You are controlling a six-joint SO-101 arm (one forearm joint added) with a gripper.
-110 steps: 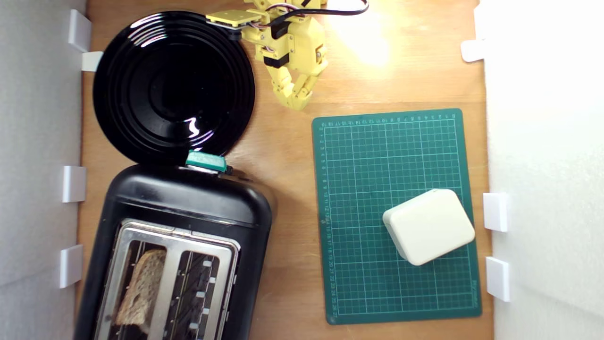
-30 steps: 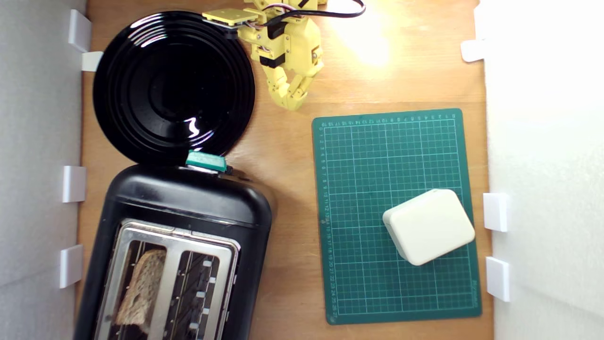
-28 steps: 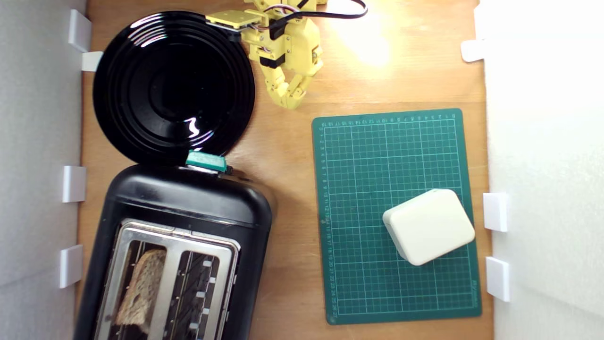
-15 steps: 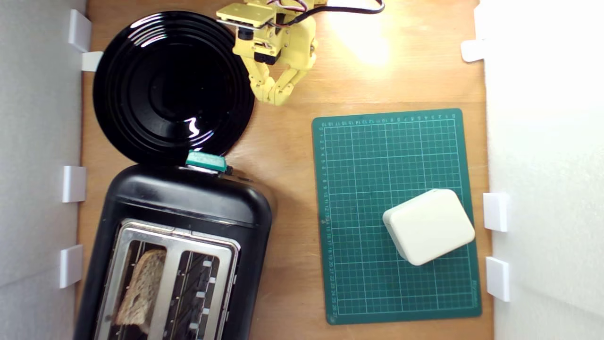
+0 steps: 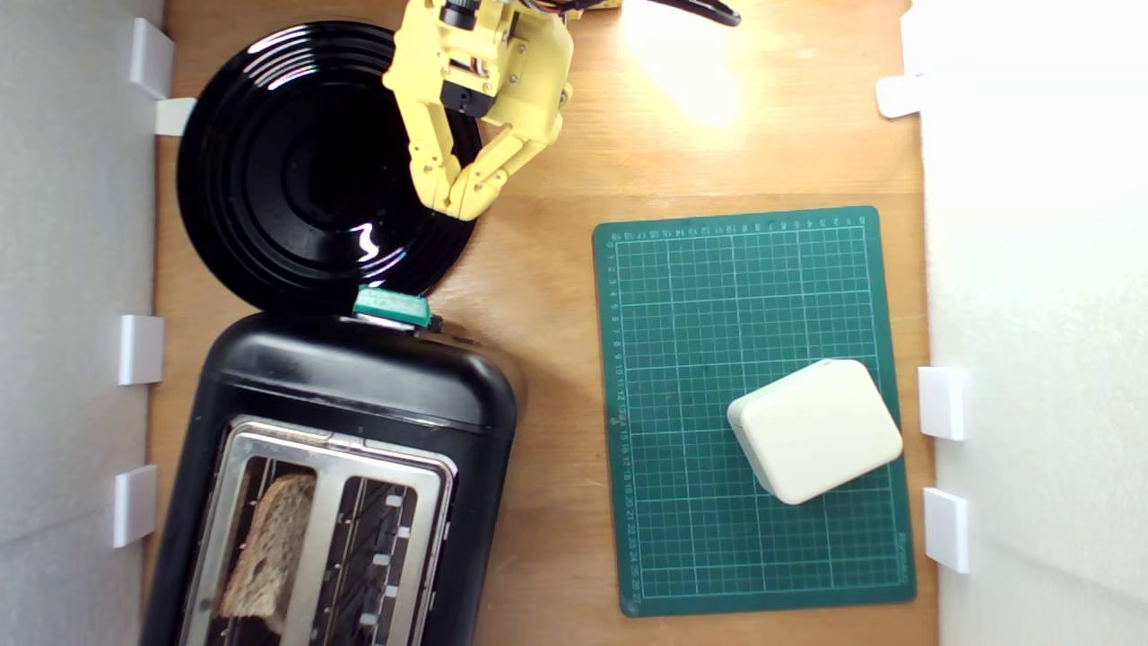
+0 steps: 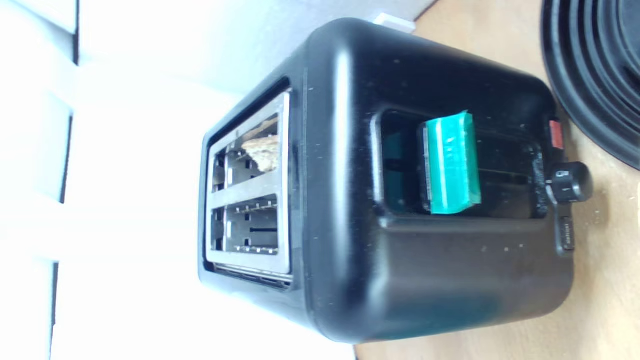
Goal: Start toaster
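End effector [image 5: 459,199] shifted over one plate [image 5: 260,179], clenched empty, one toaster [image 5: 359,386], one bread slice [image 5: 269,538]

Toaster [image 5: 359,395] base past exterior view's bottom edge.

A yellow gripper [image 5: 459,199], fingertips nearly touching, is seen above a black plate's [image 5: 269,161] rim. A bread slice [image 5: 269,547] is held in the toaster [image 5: 359,386], teal lever [image 5: 392,306] raised.
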